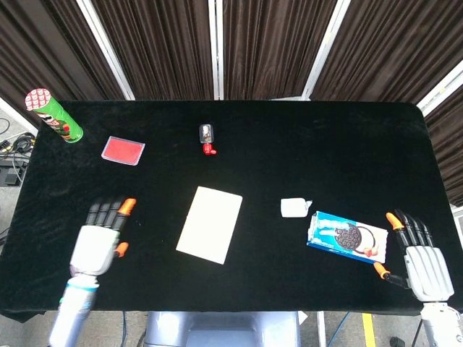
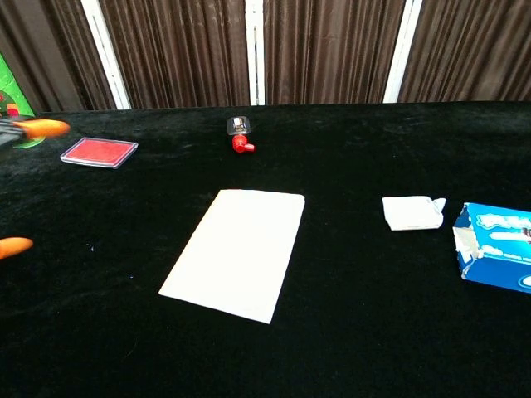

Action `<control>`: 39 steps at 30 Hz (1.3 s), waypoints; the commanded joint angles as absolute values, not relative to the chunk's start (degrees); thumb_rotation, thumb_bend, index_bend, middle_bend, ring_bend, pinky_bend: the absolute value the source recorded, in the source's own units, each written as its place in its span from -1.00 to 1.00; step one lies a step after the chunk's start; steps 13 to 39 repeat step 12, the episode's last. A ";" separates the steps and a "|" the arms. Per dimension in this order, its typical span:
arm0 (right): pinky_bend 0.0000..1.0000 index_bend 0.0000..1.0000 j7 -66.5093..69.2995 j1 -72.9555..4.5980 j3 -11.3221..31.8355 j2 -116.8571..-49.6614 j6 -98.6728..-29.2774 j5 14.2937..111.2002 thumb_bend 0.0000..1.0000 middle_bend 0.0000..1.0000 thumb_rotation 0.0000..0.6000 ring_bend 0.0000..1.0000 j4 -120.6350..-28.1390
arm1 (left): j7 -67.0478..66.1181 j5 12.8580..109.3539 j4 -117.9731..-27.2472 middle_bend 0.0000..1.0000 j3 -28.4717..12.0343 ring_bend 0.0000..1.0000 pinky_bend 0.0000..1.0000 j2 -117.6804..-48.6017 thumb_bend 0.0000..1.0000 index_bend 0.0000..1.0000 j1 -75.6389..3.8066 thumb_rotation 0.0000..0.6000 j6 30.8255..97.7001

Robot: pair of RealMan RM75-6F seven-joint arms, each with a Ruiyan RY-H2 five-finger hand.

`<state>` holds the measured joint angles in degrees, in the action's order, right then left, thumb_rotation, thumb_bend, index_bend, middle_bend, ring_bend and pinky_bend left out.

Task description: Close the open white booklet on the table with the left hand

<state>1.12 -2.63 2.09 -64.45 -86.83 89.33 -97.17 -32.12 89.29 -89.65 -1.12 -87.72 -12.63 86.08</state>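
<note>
The white booklet lies shut and flat near the table's middle, also plain in the chest view. My left hand hovers open to the booklet's left, well apart from it, fingers spread and holding nothing. In the chest view only its orange fingertips show at the left edge. My right hand rests open at the table's front right corner, beside the cookie box, holding nothing.
A green snack can stands at the back left, with a red card beside it. A small red-capped bottle lies behind the booklet. A white crumpled packet and a blue cookie box lie to the right.
</note>
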 commanded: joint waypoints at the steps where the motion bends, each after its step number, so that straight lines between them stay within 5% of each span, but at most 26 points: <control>1: -1.00 -1.00 0.62 -2.67 2.03 -64.78 -86.74 89.39 -0.83 -1.00 1.00 -1.00 -96.99 | -28.69 87.80 -91.58 -1.00 -0.15 -1.00 -1.00 -83.67 -0.63 -1.00 -9.40 1.00 89.25; 12: -1.00 -1.00 -0.55 -2.72 1.60 -65.52 -86.79 90.32 -0.83 -1.00 1.00 -1.00 -97.35 | -23.26 87.40 -92.71 -1.00 0.98 -1.00 -1.00 -77.75 -0.63 -1.00 -5.31 1.00 93.09; 39: -1.00 -1.00 -0.55 -2.72 1.60 -65.52 -86.79 90.32 -0.83 -1.00 1.00 -1.00 -97.35 | -23.26 87.40 -92.71 -1.00 0.98 -1.00 -1.00 -77.75 -0.63 -1.00 -5.31 1.00 93.09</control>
